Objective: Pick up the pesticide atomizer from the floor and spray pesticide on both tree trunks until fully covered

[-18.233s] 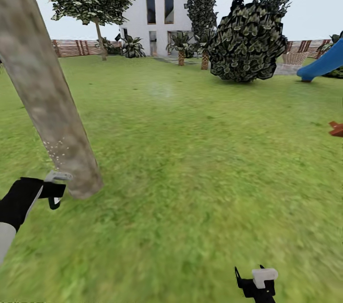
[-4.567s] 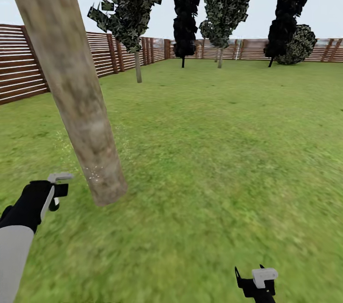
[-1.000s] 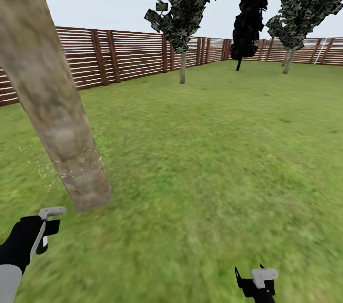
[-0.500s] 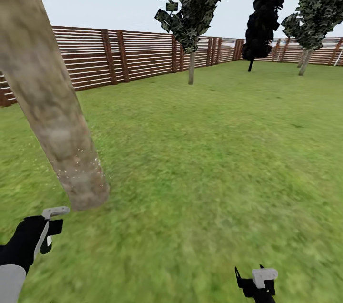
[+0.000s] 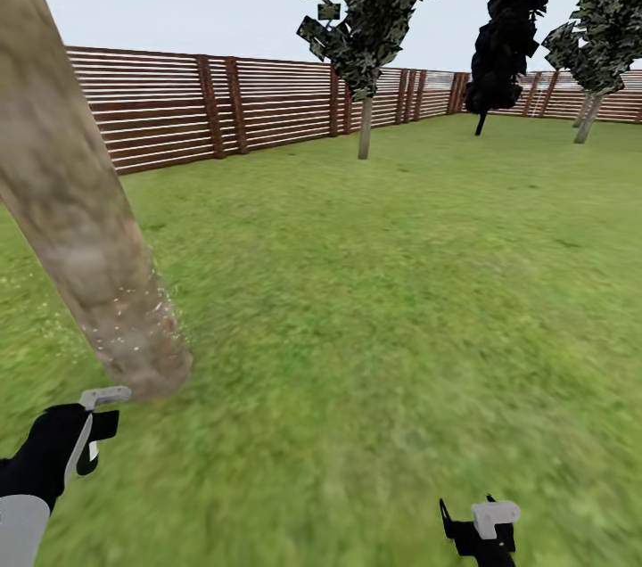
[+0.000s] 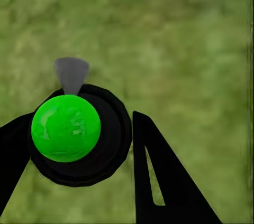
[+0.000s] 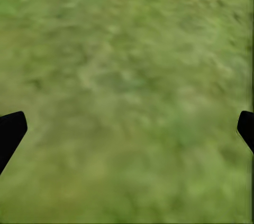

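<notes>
Right now the left gripper [image 6: 84, 150] is clamped round the atomizer [image 6: 66, 128] neck, nozzle near tree trunk [image 5: 85, 219]. Looks light, rigid, prob slippery plastic. Right gripper [image 7: 127, 129] spread wide, empty.

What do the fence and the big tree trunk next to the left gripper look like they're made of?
The fence looks like wood: brown horizontal slats between darker posts, matte. The tree trunk looks like smooth bark, mottled beige-grey-brown and unglossy, with pale specks low down near the left gripper. Both are simulator renders, so this is appearance only.
</notes>
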You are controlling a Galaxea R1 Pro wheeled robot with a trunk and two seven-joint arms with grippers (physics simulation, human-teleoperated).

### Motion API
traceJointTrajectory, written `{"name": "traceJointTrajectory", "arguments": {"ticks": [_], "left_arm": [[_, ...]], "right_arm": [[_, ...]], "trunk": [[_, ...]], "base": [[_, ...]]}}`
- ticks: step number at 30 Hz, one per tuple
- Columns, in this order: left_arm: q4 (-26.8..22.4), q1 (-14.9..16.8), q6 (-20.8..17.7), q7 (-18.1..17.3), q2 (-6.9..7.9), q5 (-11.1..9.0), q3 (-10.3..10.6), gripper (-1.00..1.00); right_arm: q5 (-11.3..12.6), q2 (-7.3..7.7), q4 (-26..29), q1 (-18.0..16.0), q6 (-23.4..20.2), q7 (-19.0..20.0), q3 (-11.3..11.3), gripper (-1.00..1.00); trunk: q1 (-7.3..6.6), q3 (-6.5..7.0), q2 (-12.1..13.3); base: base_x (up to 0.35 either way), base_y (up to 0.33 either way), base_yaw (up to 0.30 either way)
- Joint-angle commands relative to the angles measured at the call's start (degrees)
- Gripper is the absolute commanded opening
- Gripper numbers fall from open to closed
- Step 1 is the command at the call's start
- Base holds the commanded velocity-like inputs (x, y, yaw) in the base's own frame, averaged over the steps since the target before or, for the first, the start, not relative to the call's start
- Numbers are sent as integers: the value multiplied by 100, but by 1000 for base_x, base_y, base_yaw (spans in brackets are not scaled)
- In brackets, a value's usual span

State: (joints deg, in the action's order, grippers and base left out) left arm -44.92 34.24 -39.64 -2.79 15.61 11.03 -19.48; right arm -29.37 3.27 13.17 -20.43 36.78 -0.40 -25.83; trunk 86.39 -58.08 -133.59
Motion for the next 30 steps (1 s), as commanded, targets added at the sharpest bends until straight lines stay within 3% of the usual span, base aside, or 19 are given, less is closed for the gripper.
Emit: {"name": "traceJointTrajectory", "arguments": {"ticks": [1,5,17,24,27,30], "left_arm": [[-9,3,-27,-29,-4,49,-11,-100],[-22,3,-27,-29,-10,49,-11,-100],[-39,3,-27,-29,-69,48,-18,-100],[-62,119,-43,-70,-119,0,38,-100],[-47,555,-88,-83,-23,43,25,-100],[-24,787,-125,-126,390,18,28,-100]], "right_arm": [[-60,-2,-7,-5,22,-4,-45,100],[-60,-2,-7,-5,22,-8,-45,100],[-60,-2,-7,-5,22,-10,-45,100],[-60,-2,-7,-5,22,-6,-45,100],[-60,-2,-7,-5,22,-4,-45,100],[-60,-2,-7,-5,22,-6,-45,100]], "trunk": [[1,-5,-2],[1,-5,-2],[1,-5,-2],[1,-5,-2],[1,-5,-2],[1,-5,-2]], "base": [[236,-193,0],[205,-209,72],[126,-259,269],[18,-32,243],[0,0,27],[0,0,3]]}}
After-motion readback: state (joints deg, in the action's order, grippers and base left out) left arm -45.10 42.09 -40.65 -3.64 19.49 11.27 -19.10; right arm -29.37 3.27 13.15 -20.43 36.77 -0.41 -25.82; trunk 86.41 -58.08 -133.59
